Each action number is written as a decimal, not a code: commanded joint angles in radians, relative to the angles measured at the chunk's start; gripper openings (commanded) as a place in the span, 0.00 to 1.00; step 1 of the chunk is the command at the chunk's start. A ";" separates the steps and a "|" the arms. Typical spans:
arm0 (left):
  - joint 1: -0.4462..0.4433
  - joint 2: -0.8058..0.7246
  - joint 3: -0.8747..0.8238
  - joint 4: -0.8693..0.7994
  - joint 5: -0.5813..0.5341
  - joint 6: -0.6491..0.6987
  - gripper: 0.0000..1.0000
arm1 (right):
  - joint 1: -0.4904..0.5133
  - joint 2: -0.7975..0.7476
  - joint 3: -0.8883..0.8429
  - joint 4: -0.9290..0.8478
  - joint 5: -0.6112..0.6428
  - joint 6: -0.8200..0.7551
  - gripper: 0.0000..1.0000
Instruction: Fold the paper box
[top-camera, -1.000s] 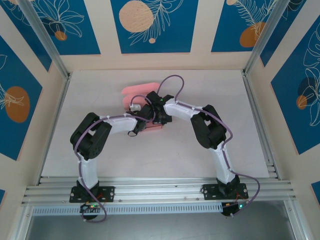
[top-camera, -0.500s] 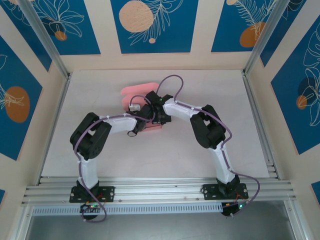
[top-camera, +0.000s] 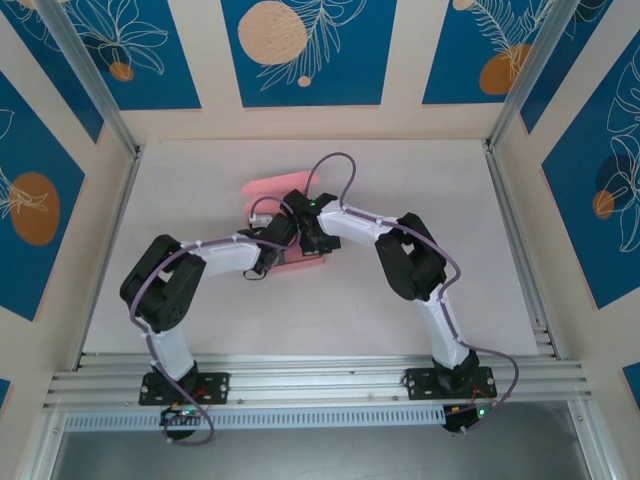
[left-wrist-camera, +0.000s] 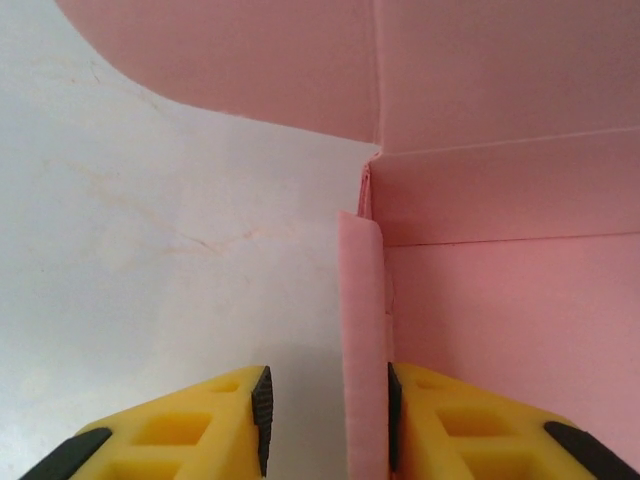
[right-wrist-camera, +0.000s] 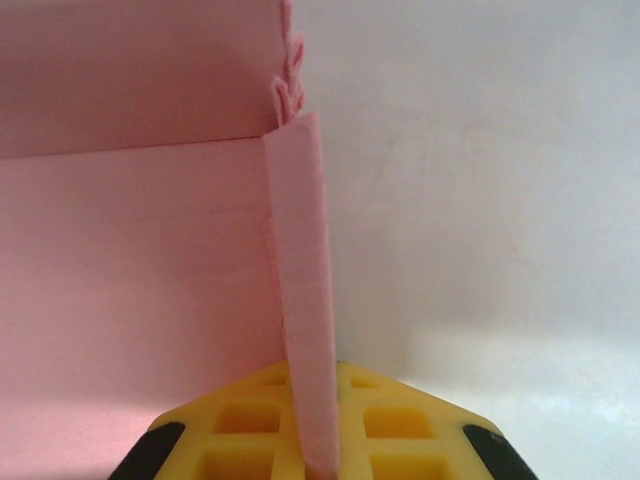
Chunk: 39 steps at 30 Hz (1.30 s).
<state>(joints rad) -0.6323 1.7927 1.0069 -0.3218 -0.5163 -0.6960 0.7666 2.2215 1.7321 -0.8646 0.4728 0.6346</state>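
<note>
Overhead, the paper box (top-camera: 270, 187) lies on the white worktop (top-camera: 420, 180) just above mid-frame, and both wrists meet right over it.

Left jaws: released. In the left wrist view an upright pink flap (left-wrist-camera: 362, 330) stands between the yellow fingers (left-wrist-camera: 225, 430). It is pressed against the pad at lower right, with a clear strip of worktop between it and the pad at lower left. More pink card takes the right half and the top of that frame: creased panels, and a curved-edged piece at the upper left.

Right jaws: clenched on the paper box. In the right wrist view a thin upright flap (right-wrist-camera: 305, 290) runs straight down into the seam between the yellow fingers (right-wrist-camera: 390, 430) at bottom centre. Pink panels are on the left of the frame, bare worktop on the right.

From above, the arms cover the box's middle. A pink piece peeks out above the wrists and a strip below them, and the fingertips are too buried to read there. Both wrist frames cut the card off at their edges.
</note>
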 joint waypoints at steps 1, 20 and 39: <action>0.010 -0.095 0.002 -0.009 -0.018 0.048 0.36 | 0.019 0.065 -0.002 -0.160 0.129 0.016 0.00; 0.080 -0.357 -0.122 0.089 0.092 0.061 0.52 | 0.026 0.078 0.018 -0.182 0.177 0.007 0.11; 0.263 -0.415 -0.291 0.391 0.494 0.039 0.56 | 0.033 0.129 0.070 -0.230 0.230 -0.006 0.02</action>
<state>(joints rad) -0.3759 1.3663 0.7338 -0.0101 -0.1104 -0.6785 0.8043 2.2929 1.8194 -1.0180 0.6739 0.6350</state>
